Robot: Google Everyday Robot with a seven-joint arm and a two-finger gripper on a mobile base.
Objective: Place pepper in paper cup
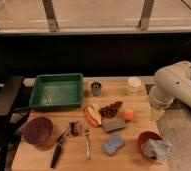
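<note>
The red-orange pepper [90, 120] lies near the middle of the wooden table [39, 155], against a pale yellow banana-like piece [94, 112]. The off-white paper cup [134, 84] stands upright at the table's back right. The white arm [176, 86] is folded at the right edge of the table. My gripper [156, 112] hangs below it at the table's right edge, to the right of the pepper and in front of the cup. It touches neither, and I see nothing in it.
A green tray [57, 91] sits back left, with a dark metal cup [96, 88] beside it. Grapes [110, 108], an orange [127, 115], a grey block [114, 124] and a blue sponge [112, 144] lie around the pepper. A purple bowl [38, 131], a fork [87, 143] and a red-brown bowl [148, 138] holding a cloth are in front.
</note>
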